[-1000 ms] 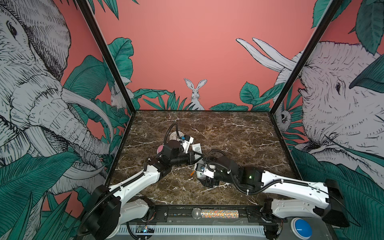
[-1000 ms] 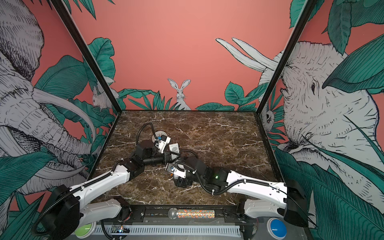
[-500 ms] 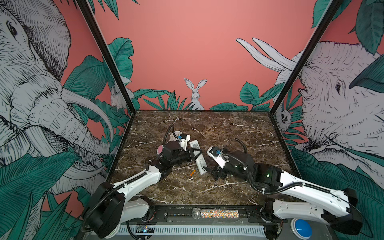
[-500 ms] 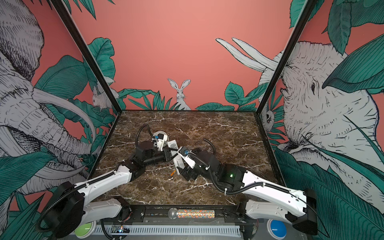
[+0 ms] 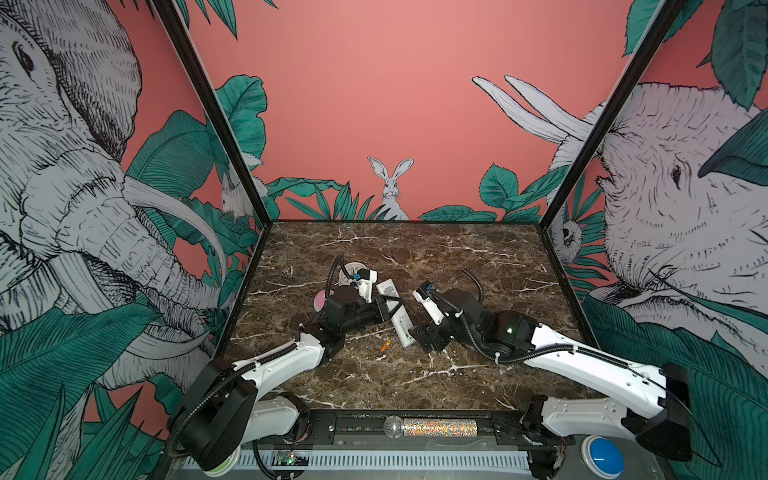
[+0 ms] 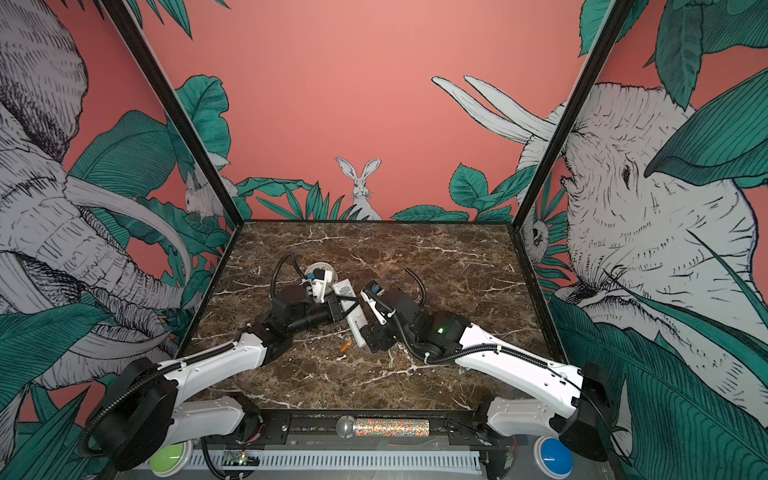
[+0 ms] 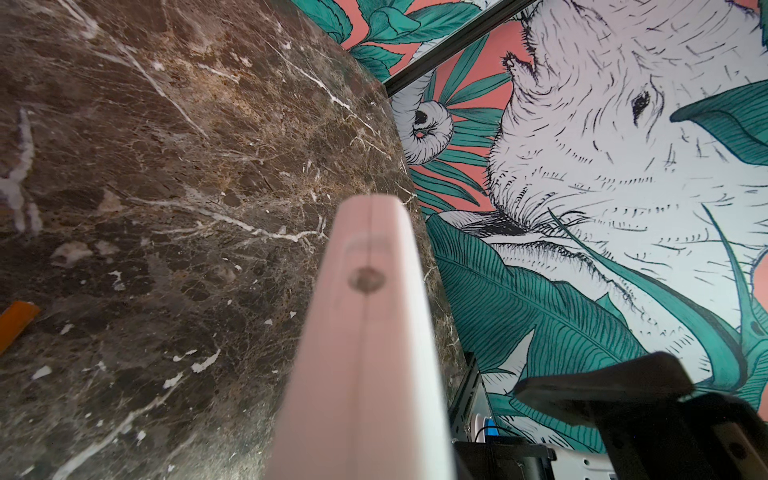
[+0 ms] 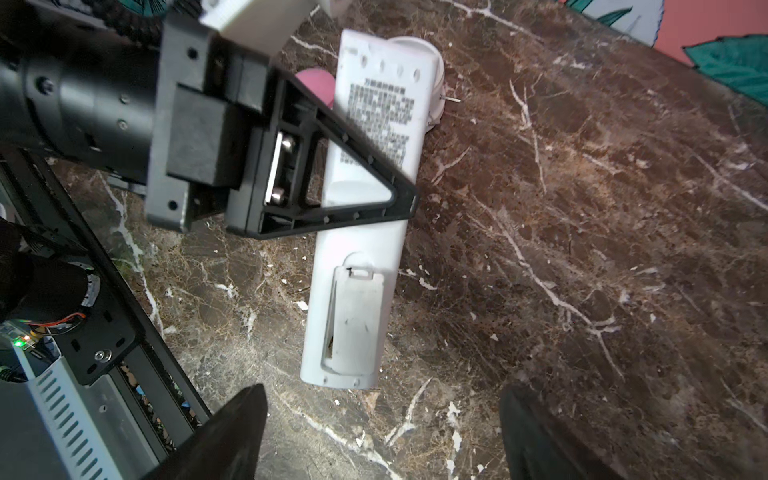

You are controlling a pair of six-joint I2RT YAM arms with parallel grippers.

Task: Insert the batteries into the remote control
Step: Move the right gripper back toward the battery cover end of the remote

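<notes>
Left gripper [image 5: 387, 311] is clenched across the middle of the white remote control [image 5: 400, 324] in a top view. The right gripper [image 5: 424, 338] sits just beside the remote's near end, jaws spread wide with nothing between them. An orange battery [image 5: 385, 345] lies loose on the brown marble tabletop [image 5: 478, 257] near that end, touching neither gripper. Beyond the left gripper sit a round white clock [image 5: 351, 269] and a pink object [image 5: 319, 299]. The other top view agrees: the left gripper [image 6: 338, 309] grasps the remote control [image 6: 354, 322], the right gripper [image 6: 374, 338] is released beside it, and the orange battery [image 6: 345, 345] is apart on the marble. From the left wrist, the remote control [image 7: 365, 353] runs straight out from the grip, seen edge-on, with the orange battery [image 7: 16, 319] off to one side on the tabletop [image 7: 166, 166]. From the right wrist, the right gripper [image 8: 382, 436] shows two dark fingertips [image 8: 232, 436] far apart, the remote control [image 8: 365, 232] just ahead of them, its back up, printed label and battery cover [image 8: 353, 324] visible. The left gripper [image 8: 390, 195] clamps it between label and cover.
</notes>
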